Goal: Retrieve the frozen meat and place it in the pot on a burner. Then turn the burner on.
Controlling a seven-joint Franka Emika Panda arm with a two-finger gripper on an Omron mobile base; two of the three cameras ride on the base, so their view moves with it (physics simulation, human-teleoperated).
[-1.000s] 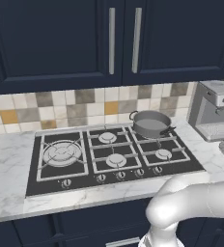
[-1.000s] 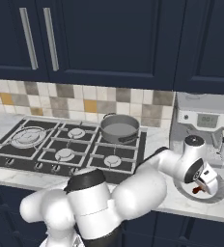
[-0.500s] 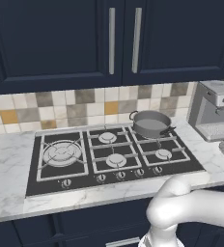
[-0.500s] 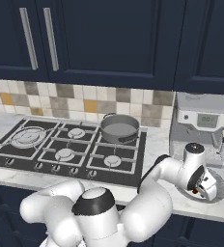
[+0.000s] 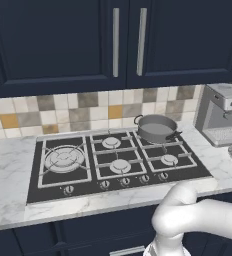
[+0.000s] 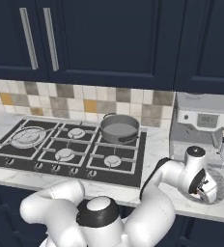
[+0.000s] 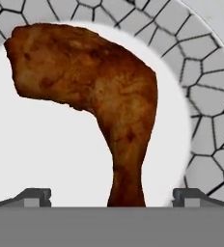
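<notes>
- Your gripper is hanging low over a plate at the right end of the bench, past the cooktop.
- Jaws are standing spread wide, nothing between them being pinched; one finger tip is showing at each side of the meat's narrow end in the hand view.
- The frozen meat is lying on the plate's white centre, drumstick-shaped, reddish-brown with darker patches.
- In the hand view its long axis is running from the narrow end at the bottom middle up to a thick end at the upper left, bending on the way; the thick end is pointing away from the gripper.
- The plate's rim is carrying a cracked grey mosaic pattern, showing at the top and right of the hand view.
- The pot is sitting on the back right burner of the cooktop, upright, well apart from the plate.
- In the right base view your gripper is sitting over the plate, just in front of a coffee machine.
- Knobs are lining the cooktop's front edge.
</notes>
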